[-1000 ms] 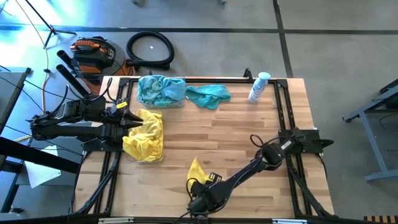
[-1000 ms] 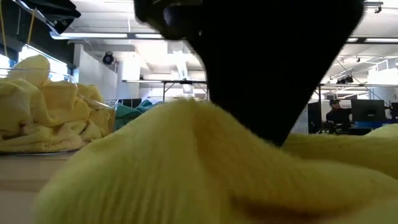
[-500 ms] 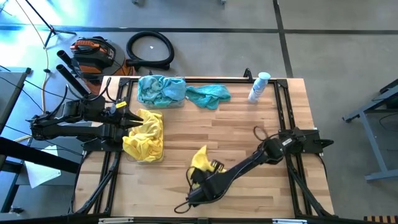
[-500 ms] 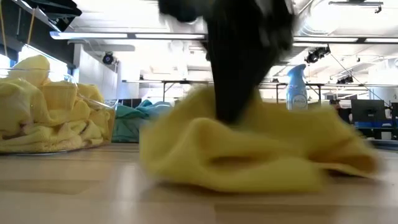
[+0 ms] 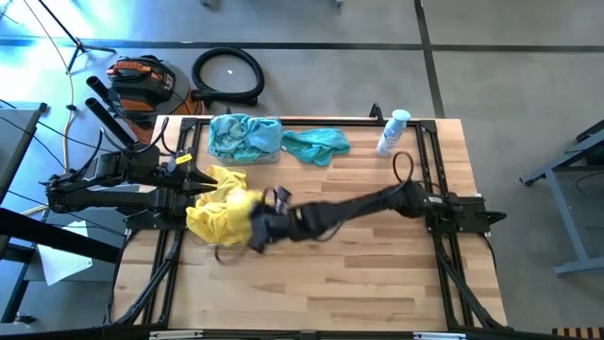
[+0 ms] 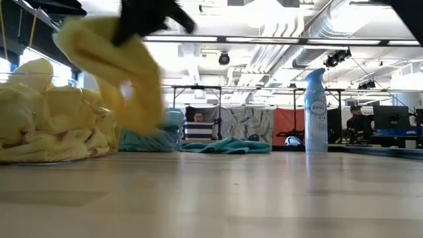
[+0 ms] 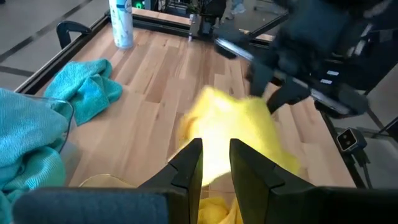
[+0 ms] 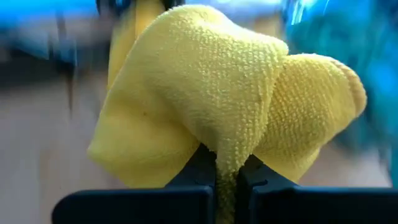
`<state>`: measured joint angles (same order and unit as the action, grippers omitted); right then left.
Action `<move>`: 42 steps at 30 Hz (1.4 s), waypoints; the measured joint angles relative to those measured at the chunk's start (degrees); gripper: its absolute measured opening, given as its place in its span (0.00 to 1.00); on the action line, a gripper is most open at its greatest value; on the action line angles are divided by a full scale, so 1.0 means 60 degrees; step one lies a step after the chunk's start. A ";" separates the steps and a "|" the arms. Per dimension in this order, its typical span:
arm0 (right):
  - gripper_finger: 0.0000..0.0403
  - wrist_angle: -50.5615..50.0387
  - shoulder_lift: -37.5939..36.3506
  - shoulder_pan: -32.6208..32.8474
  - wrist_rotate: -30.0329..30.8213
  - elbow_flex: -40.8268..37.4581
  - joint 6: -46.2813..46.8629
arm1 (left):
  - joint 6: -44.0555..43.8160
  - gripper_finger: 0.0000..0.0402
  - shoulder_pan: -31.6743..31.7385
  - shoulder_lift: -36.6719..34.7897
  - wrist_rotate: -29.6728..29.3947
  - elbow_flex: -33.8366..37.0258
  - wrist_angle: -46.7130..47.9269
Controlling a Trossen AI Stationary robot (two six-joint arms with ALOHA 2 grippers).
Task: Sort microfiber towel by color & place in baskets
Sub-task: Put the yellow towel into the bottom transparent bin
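The right gripper [image 5: 253, 229] is stretched across the middle of the worktop [image 5: 359, 274] toward the left side of the frame. Its fingers [image 8: 202, 163] are clenched tight on a yellow towel [image 8: 217, 99], which hangs up in the air. In the low view this yellow towel [image 6: 115, 66] shows at the upper left, above the worktop. Just beside it is the basket of yellow towels [image 5: 217, 212], at the left middle of the high view. The basket of teal towels [image 5: 243, 137] sits at the top edge, and one more teal towel [image 5: 316, 144] lies on the wood just to its right. A spray bottle [image 5: 392, 132] stands at the upper right. The left gripper [image 5: 193, 179] waits at the left edge by the yellow basket, its fingers [image 7: 186, 165] a little apart and holding nothing.
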<state>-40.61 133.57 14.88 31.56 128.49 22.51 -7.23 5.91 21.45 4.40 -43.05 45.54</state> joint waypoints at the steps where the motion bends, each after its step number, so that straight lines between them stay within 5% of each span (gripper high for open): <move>1: 0.01 0.0810 -0.0006 -0.0186 0.0079 0.0000 -0.0449 | -0.0048 0.17 0.0000 0.0000 0.0000 0.0000 0.0000; 7: 0.00 0.4542 0.0073 -0.1138 -0.1827 0.0022 -0.2468 | -0.0105 0.17 0.0000 0.0000 -0.0004 0.0000 -0.0024; 20: 0.01 0.4821 0.1144 -0.1750 -0.3270 0.0000 -0.2368 | -0.0101 0.17 -0.0006 0.0037 0.0000 -0.0011 -0.1277; 30: 0.28 0.5655 0.1105 -0.1759 -0.3932 0.0004 -0.1507 | -0.0097 0.17 -0.0004 0.0244 0.0000 -0.0011 -0.0451; 36: 0.45 0.4734 0.0617 -0.1761 -0.4289 0.0007 -0.1906 | -0.0105 0.17 -0.0004 0.0264 0.0000 -0.0007 -0.0459; 42: 0.48 0.1836 -0.0716 -0.1788 -0.4097 0.0022 -0.1120 | -0.0703 0.17 -0.0004 0.0746 0.0029 -0.0008 -0.0029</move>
<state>-29.59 129.28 4.15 6.98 128.62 15.80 -11.45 5.89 25.93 4.58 -43.10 45.36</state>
